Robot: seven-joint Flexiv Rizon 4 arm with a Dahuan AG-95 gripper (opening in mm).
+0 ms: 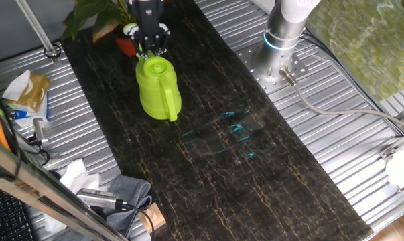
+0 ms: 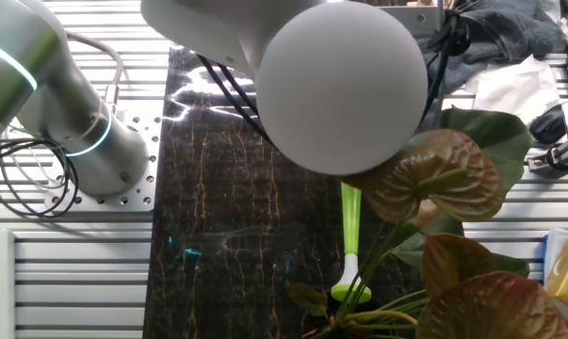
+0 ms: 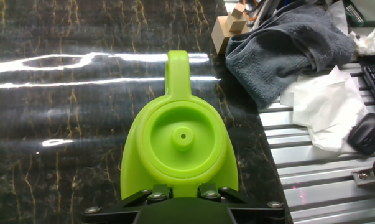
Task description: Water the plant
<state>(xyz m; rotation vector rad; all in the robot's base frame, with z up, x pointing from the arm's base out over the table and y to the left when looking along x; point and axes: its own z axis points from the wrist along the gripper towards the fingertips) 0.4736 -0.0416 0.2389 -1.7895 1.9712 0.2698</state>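
- One fixed view: the lime-green plastic watering can (image 1: 158, 89) hangs or stands on the dark marbled surface (image 1: 255, 167), its handle pointing away from the plant. The black two-finger claw (image 1: 151, 47) sits at the can's spout end. The leafy houseplant in its small orange-red pot (image 1: 124, 41) is just beyond, at the far end of the surface. The can appears to be held with its spout toward the pot so that water will land in the soil.
- The other fixed view: the arm's white rounded joint (image 2: 345, 89) blocks the upper middle of the scene. Below it the can's long green spout (image 2: 350, 235) reaches down among the broad brownish and green leaves, ending near the stems. This suggests pouring is under way or about to start; no water is visible.
- Hand view: the can's round lid fills the centre, with the handle running away from the camera. The claw's fingers are visible at the bottom edge of the frame, closed on the can.
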